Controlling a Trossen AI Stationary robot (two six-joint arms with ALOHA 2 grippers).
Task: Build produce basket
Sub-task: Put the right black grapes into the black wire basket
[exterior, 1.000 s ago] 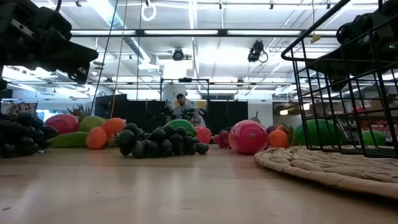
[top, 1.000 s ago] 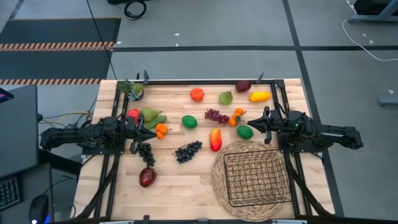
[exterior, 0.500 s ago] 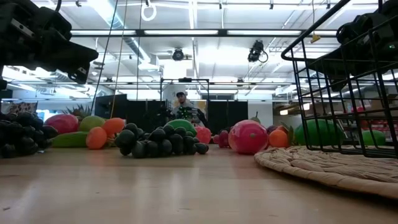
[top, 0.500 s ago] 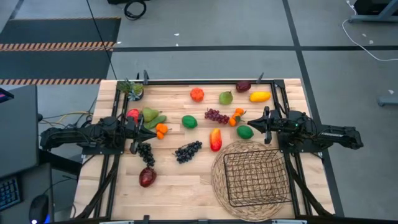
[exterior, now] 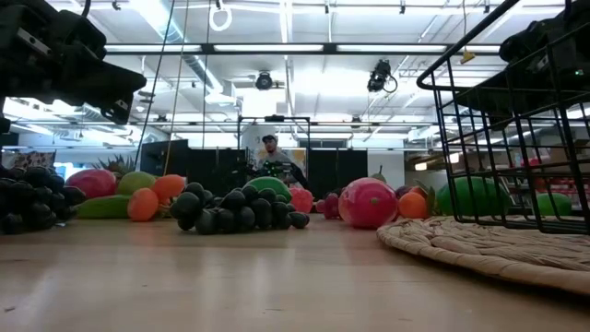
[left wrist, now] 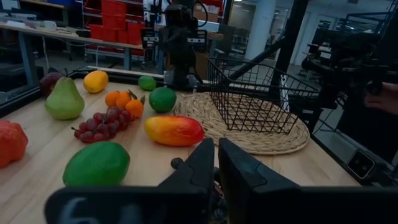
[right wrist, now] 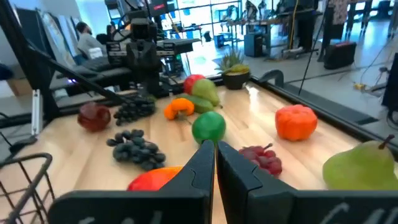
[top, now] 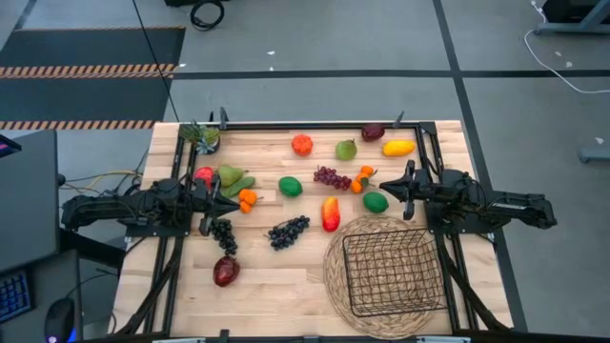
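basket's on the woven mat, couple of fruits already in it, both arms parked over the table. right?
Not quite: the basket is empty. The high view shows it on the woven mat, with all the produce out on the table. Left gripper and right gripper are over the table.

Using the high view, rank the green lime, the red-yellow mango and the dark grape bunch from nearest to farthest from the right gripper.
From the right gripper:
1. Green lime, right beside the fingertips, toward the basket.
2. Red-yellow mango, farther toward the table's middle.
3. Dark grape bunch, beyond the mango, toward the left arm's side.
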